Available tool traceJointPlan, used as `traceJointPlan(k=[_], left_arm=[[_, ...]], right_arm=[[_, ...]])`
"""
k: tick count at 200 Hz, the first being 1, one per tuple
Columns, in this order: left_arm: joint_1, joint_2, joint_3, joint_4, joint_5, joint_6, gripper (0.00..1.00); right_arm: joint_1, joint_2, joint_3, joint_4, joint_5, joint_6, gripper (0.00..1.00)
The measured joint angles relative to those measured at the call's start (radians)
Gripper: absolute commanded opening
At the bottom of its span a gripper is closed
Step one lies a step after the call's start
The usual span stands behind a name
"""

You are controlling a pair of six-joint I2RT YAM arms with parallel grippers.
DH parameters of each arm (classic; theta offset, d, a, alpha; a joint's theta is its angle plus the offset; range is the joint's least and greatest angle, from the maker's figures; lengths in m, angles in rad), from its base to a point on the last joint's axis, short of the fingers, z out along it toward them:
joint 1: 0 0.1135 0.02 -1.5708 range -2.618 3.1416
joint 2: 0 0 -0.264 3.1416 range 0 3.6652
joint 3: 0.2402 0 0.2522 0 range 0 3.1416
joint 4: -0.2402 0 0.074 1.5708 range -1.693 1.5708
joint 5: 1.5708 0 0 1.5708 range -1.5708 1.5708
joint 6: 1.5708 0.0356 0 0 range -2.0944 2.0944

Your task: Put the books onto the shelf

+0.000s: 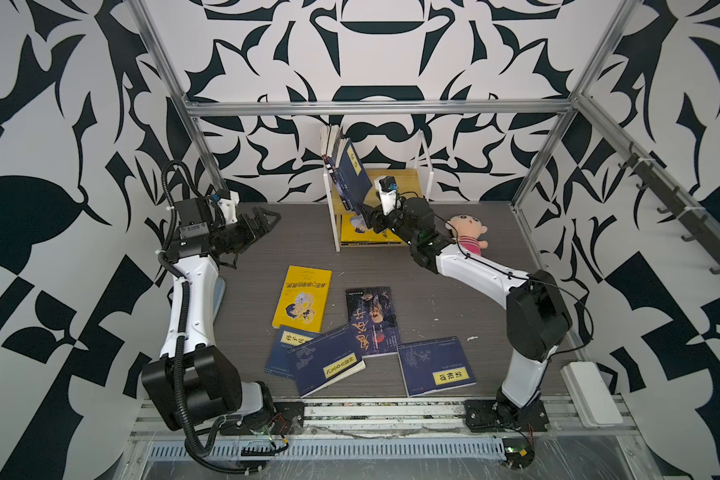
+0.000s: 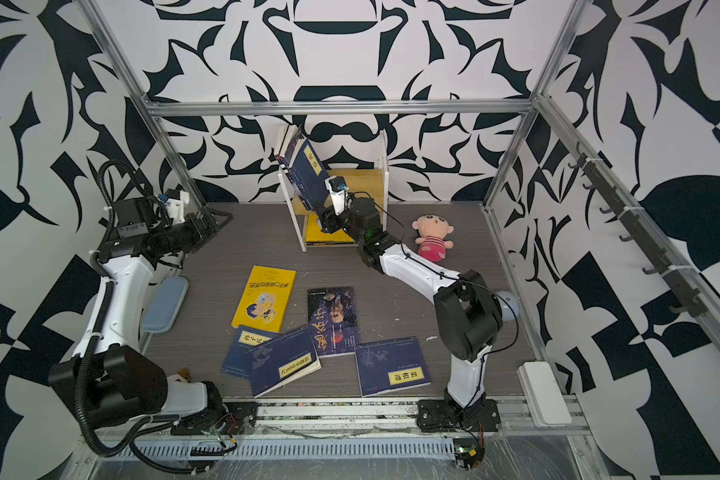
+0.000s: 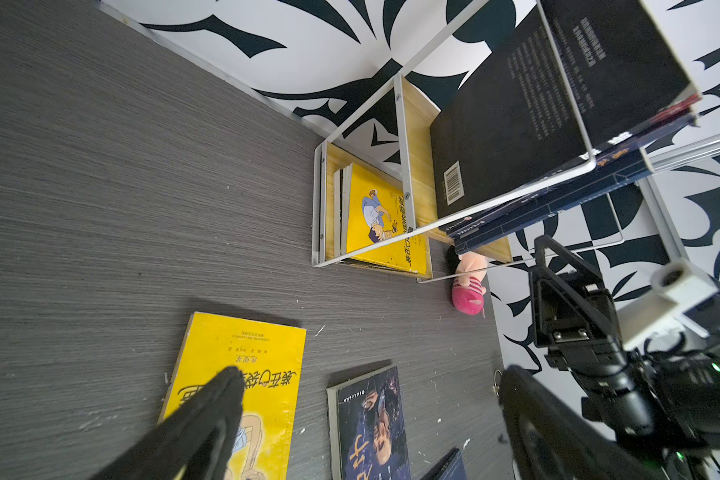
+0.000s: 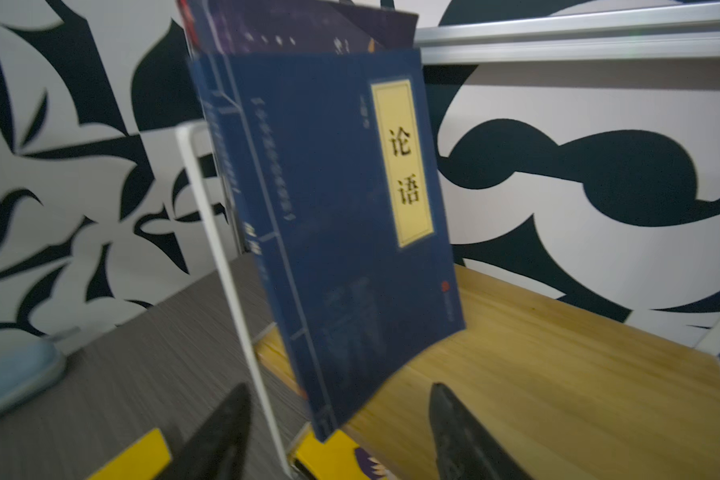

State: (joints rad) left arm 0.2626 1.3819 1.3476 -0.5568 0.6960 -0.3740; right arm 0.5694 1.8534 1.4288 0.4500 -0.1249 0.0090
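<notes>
While both top views show the fingers of the right gripper (image 1: 360,211) only poorly, your right wrist view shows them plainly. They are spread, one on each side of the lower corner of the navy book (image 4: 350,228), and neither presses it. That book stands tilted on the upper board of the shelf (image 4: 558,353), leaning on other books against the white frame end.

Your left wrist view adds a black back cover (image 3: 516,124) with a barcode at the outer end of that row, and a yellow book (image 3: 375,216) lying on a small stack on the lower tier.

The left gripper (image 1: 269,220) hangs spread wide, holding nothing, over the left side of the table (image 1: 433,257).

All five books lying flat on the table show together only in the top views: a yellow cartoon book (image 1: 302,299), a dark book with gold calligraphy (image 1: 373,320) and three navy paperbacks (image 1: 327,363).
</notes>
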Motion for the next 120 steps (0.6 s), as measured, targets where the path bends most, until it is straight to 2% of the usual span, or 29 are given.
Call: traceJointPlan(k=[28,74,120], left_arm=[[0.003,0.000,0.000,0.000,0.000,0.000,1.00],[0.013,0.000,-0.002,0.002,0.000,0.000,1.00],[0.020,0.000,-0.015,0.008,0.000,0.000,0.99]], right_arm=[[-0.055,0.083,0.070,-0.045,-0.160,0.007,0.74],[-0.086,0.217,0.222,-0.090,-0.394,0.023,0.72],[-0.097,0.300,0.334,-0.111,-0.502,0.043,0.62]])
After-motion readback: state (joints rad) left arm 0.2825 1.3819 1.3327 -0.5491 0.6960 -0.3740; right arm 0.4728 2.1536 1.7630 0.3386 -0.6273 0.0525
